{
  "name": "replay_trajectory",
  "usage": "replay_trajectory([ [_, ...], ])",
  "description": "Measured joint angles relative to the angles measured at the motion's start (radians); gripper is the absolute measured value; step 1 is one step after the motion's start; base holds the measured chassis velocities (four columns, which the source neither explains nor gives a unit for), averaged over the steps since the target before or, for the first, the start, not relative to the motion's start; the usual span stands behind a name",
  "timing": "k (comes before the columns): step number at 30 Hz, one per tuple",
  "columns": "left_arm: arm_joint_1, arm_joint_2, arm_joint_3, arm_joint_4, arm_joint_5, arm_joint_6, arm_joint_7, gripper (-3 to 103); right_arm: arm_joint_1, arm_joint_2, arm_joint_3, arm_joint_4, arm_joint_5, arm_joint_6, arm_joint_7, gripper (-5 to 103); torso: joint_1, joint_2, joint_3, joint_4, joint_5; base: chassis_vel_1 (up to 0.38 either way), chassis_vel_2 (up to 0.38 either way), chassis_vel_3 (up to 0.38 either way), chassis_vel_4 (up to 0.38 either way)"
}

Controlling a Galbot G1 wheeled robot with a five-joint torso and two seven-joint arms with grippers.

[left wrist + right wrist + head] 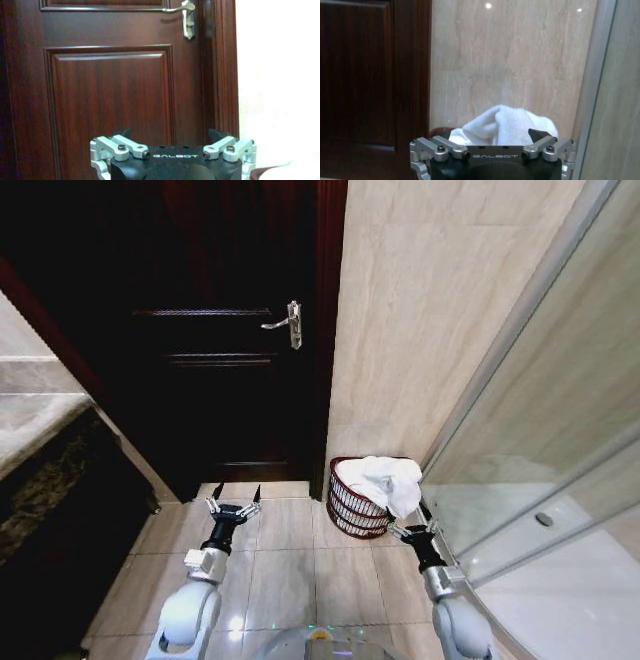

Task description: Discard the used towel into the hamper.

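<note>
While the towel (385,480) already lies heaped in the hamper (352,510) on the floor beside the wall, the right gripper (413,525), jaws spread and empty just beside it, should back off straight without snagging cloth, the left gripper (233,503) likewise open near the door (215,340).

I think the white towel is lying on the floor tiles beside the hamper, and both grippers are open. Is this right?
Not quite: the head view shows the towel piled in the hamper, draping over its rim, not on the floor. Left gripper and right gripper are indeed open.

Soft cloth towel (388,479), glossy wooden door (115,93).
</note>
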Motion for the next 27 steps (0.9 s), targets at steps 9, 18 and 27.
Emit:
replay_trajectory([
  [9,0.010,-0.011,0.000,0.022,-0.005,-0.025,-0.010,100,0.008,-0.006,0.005,-0.043,-0.005,0.012,0.008,100,-0.016,-0.040,-0.024,0.0000,0.0001,0.000,0.000,0.000,0.000],
  [18,0.027,-0.032,0.000,0.004,0.002,-0.054,-0.018,100,-0.005,-0.028,0.015,-0.020,0.003,0.018,0.073,100,-0.024,-0.062,-0.038,0.0000,0.0000,0.000,0.000,0.000,0.000],
  [27,0.029,-0.038,-0.003,0.012,0.004,-0.058,-0.019,100,0.074,-0.028,0.011,-0.090,-0.011,-0.047,0.082,100,-0.023,-0.059,-0.037,0.0000,0.0001,0.000,0.000,0.000,0.000],
])
